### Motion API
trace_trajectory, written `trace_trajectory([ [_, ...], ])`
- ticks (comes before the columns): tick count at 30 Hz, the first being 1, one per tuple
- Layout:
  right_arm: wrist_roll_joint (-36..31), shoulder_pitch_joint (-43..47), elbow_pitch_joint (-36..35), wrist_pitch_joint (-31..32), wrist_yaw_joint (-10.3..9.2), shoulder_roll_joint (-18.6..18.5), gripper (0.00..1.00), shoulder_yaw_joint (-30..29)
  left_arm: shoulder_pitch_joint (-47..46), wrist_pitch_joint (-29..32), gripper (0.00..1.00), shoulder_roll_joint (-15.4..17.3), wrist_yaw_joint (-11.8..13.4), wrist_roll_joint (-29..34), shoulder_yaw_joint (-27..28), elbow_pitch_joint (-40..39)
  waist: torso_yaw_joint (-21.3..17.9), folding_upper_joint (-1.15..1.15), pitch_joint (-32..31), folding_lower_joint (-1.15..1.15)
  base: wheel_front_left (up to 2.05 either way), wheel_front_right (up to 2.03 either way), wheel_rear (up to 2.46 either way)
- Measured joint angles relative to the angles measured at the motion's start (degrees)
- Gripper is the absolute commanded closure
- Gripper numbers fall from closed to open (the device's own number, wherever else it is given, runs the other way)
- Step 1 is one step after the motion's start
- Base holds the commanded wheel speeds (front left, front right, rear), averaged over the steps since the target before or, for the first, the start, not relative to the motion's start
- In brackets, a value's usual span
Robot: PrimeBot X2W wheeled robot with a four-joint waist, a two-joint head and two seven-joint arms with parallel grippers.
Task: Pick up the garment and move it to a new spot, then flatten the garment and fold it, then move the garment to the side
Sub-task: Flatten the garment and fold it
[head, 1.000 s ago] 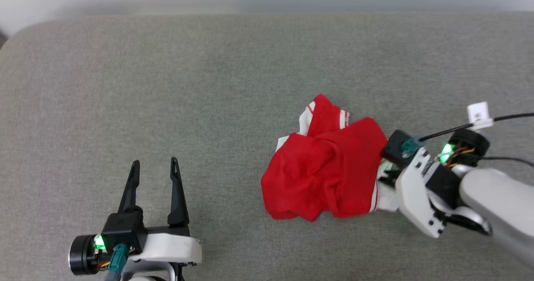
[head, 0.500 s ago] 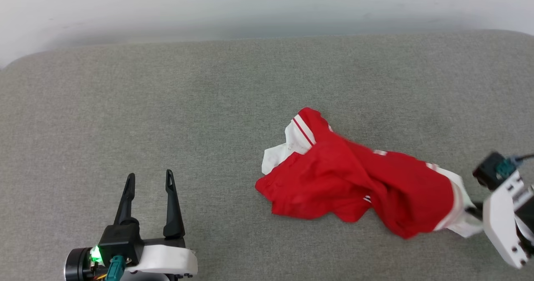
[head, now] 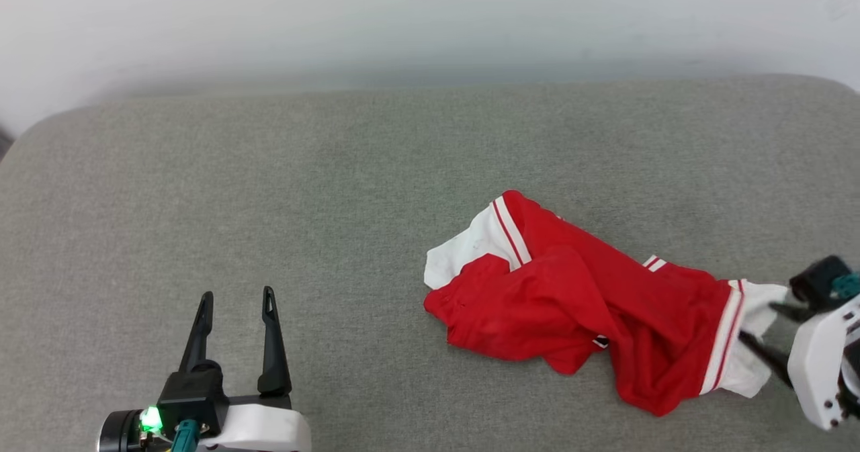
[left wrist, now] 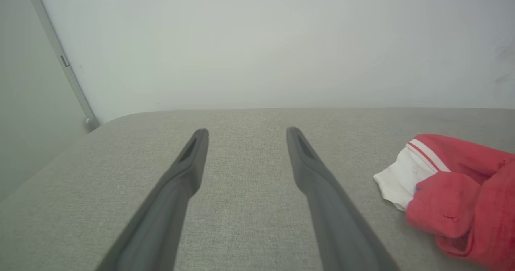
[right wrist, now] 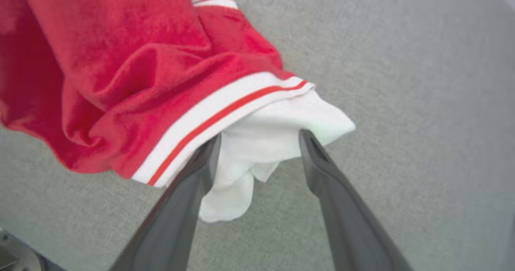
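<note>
The garment (head: 584, 304) is a red jersey with striped trim and white cloth poking out at the ends, lying crumpled and stretched out sideways on the grey cushion (head: 336, 203), right of centre. My right gripper (head: 758, 321) is at its right end, open. In the right wrist view the white cloth (right wrist: 281, 134) lies loose between the spread fingers of the right gripper (right wrist: 260, 138), beside the garment's red body (right wrist: 120, 61). My left gripper (head: 237, 295) stands open and empty at the lower left, well clear of the cloth. In the left wrist view the left gripper (left wrist: 246, 131) has the garment (left wrist: 462, 190) off to its right.
A pale wall (head: 403, 22) runs behind the cushion's far edge. The cushion's rounded corner (head: 40, 129) is at the far left. Bare grey fabric spreads left of the garment and beyond it.
My right gripper dragged the garment's sleeve end to the right, stretching the bundle out, then opened its jaws. The head camera tilted, showing more wall. My left gripper stayed open.
</note>
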Motion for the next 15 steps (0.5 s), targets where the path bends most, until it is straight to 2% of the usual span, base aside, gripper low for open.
trace_trajectory([
  [4,-2.22,-0.56,-0.35,-6.31,0.0,0.1,0.0,-4.58,0.04,0.0,0.0,0.07,-0.88,0.77,1.21,-0.01,-0.92,0.0,-1.22,0.0,0.0,0.0,0.0],
  [8,-6.61,-0.78,0.16,-13.85,0.0,1.45,0.0,-11.9,-0.79,0.0,0.0,0.6,-2.05,1.07,2.5,-0.01,-1.85,0.0,-1.8,0.0,0.0,0.0,0.0],
  [11,-10.87,-0.44,1.16,-18.28,0.0,4.25,0.0,-19.29,-2.98,0.0,0.0,1.54,-3.39,1.23,3.24,-0.08,-2.28,0.0,-1.95,0.0,0.0,0.0,0.0],
  [15,-19.05,2.69,0.71,-20.18,0.0,9.39,0.0,-32.11,-6.85,-0.01,0.0,3.68,-5.73,1.81,3.54,0.21,-2.54,0.0,-1.42,0.0,0.0,0.0,0.0],
])
